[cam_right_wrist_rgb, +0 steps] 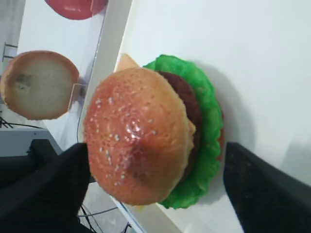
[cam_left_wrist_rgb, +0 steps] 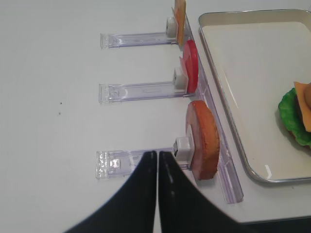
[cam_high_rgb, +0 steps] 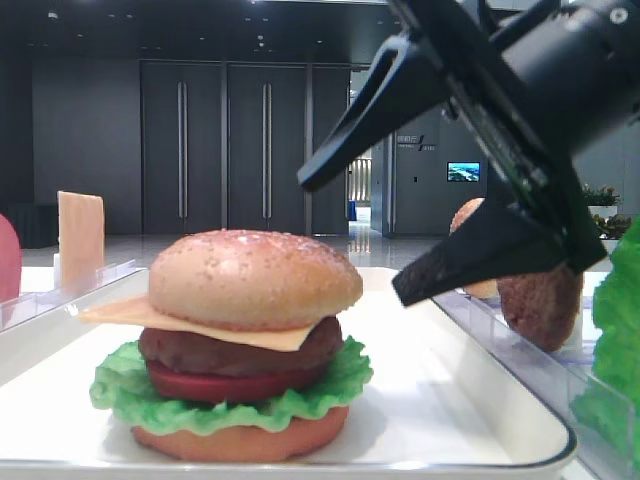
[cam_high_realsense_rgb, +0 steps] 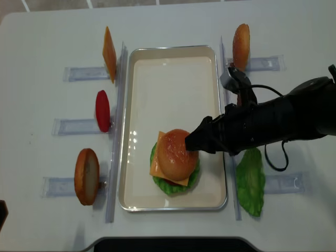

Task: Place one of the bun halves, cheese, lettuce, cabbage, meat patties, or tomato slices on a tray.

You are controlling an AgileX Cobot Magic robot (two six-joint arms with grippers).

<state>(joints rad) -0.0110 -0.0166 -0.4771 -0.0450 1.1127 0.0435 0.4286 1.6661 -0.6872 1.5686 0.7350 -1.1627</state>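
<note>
With the bun top (cam_high_rgb: 255,278) seated on the stack in the tray (cam_high_realsense_rgb: 173,68), we judge placement done. Our right gripper (cam_high_rgb: 395,235) gapes released beside it; next, lift clear without nudging.

Colours on the tray and the racks beside it

Bun top (cam_high_rgb: 255,277): golden orange-brown, glossy, speckled with pale sesame dots. Cheese (cam_high_rgb: 215,325) under it: flat yellow-orange. Meat patty (cam_high_rgb: 240,355): dark brown. Tomato slice (cam_high_rgb: 228,386): smooth red. Lettuce (cam_high_rgb: 240,400): bright green, frilled edge. Bottom bun (cam_high_rgb: 240,440): orange-brown. Tray (cam_high_realsense_rgb: 173,73): white, shiny rim. Racks (cam_left_wrist_rgb: 141,91): clear plastic on white table (cam_left_wrist_rgb: 53,97). Standing in the racks: red tomato slice (cam_high_realsense_rgb: 103,111), orange bun half (cam_high_realsense_rgb: 86,176), yellow-orange cheese slice (cam_high_realsense_rgb: 109,54), green lettuce leaf (cam_high_realsense_rgb: 249,181). Right gripper (cam_high_rgb: 420,230) and left gripper (cam_left_wrist_rgb: 158,167): black.
</note>
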